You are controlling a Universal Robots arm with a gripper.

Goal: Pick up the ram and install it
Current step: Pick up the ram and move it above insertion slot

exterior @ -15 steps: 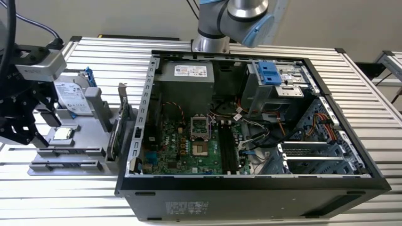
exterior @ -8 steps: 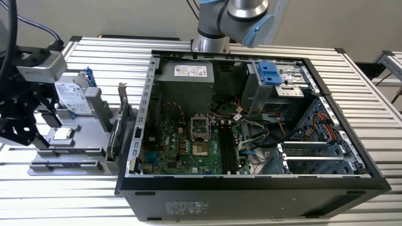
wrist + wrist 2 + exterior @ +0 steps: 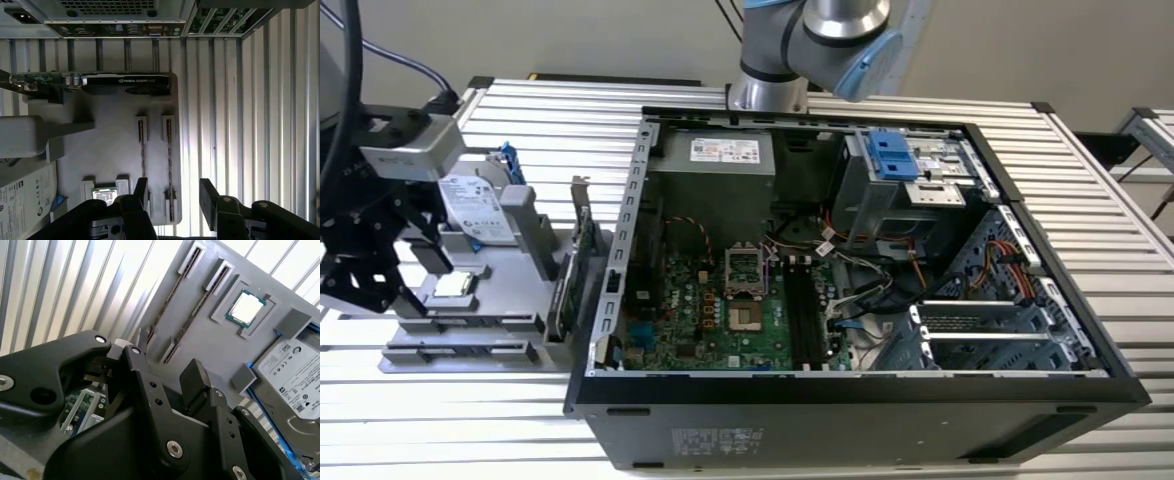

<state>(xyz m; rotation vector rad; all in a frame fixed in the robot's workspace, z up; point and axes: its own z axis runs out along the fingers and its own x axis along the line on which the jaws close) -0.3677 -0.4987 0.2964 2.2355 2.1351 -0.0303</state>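
Two ram sticks stand on edge in the slots of a grey parts holder [image 3: 115,115]. In the first wrist view one ram stick [image 3: 169,165] runs in line with the gap between my fingers, and the other ram stick [image 3: 142,145] lies beside it. The second wrist view shows the same ram sticks [image 3: 199,302] past my fingertips. My gripper [image 3: 172,195] hangs above the holder, open, with nothing between its fingers [image 3: 192,380]. In the exterior view the gripper [image 3: 394,290] is at the left, beside the open computer case [image 3: 854,400]. The motherboard's black memory slots [image 3: 803,312] lie inside the case.
On the holder also sit a silver processor chip [image 3: 246,307], a hard drive [image 3: 295,375] and an expansion card [image 3: 125,82] standing on edge near the case wall. Cables and drive cages [image 3: 987,330] crowd the case's right side. Ribbed metal tabletop [image 3: 1121,200] surrounds everything.
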